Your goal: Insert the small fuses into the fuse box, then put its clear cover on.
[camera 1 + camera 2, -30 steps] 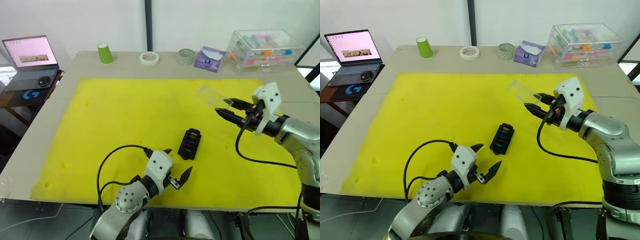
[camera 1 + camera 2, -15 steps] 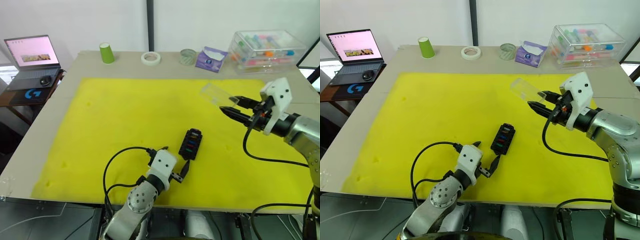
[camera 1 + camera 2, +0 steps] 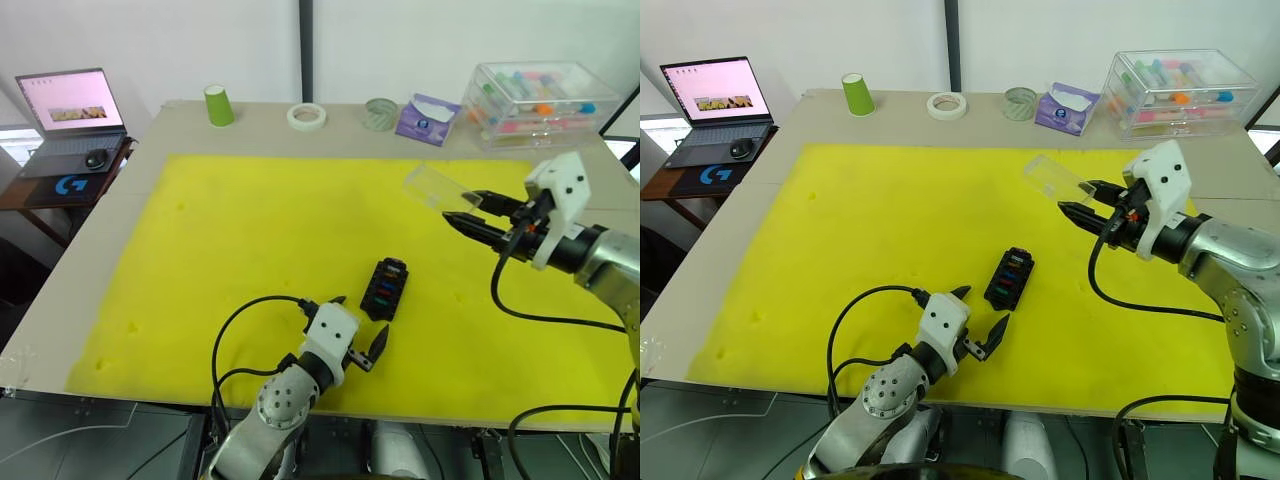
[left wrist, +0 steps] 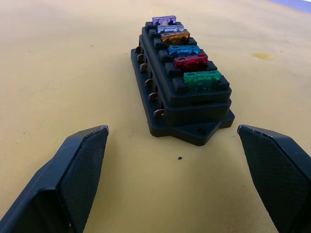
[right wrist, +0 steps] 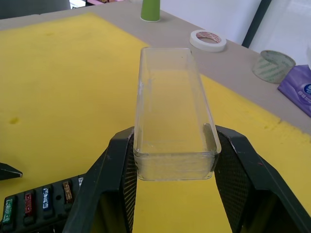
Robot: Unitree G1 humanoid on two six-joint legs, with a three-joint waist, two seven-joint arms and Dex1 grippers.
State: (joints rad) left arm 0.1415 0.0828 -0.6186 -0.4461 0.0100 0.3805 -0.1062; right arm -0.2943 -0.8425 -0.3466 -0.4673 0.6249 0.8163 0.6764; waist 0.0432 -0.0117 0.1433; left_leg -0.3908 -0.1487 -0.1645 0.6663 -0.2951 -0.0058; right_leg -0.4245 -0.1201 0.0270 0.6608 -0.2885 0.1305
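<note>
All six fuses [image 4: 181, 50] look seated in the fuse box [image 3: 384, 289], so we're on the lid step now. Our right gripper [image 3: 1087, 205] is clamped on one end of the clear cover [image 3: 1054, 178], holding it up in the air, well apart from the box, which sits near the middle of the yellow mat [image 3: 250, 240]. Our left gripper [image 3: 358, 339] has its fingers spread wide, holding nothing, resting on the mat just beside the near end of the box.

To do this well, we'd say: turn the cover so its open side faces down and its long side runs along the box, then lower it straight, not tilted. The left gripper could pinch the base of the box so it doesn't skate around (that mat looks soft and a bit spongy, so pressing down might rock it).

The box is matte black ribbed plastic with little metal tabs along its side and a flange at the end. The fuses are glossy translucent blades: green, red, blue, amber, grey, purple. The cover is a thin see-through tub with rounded corners, probably slippery.
</note>
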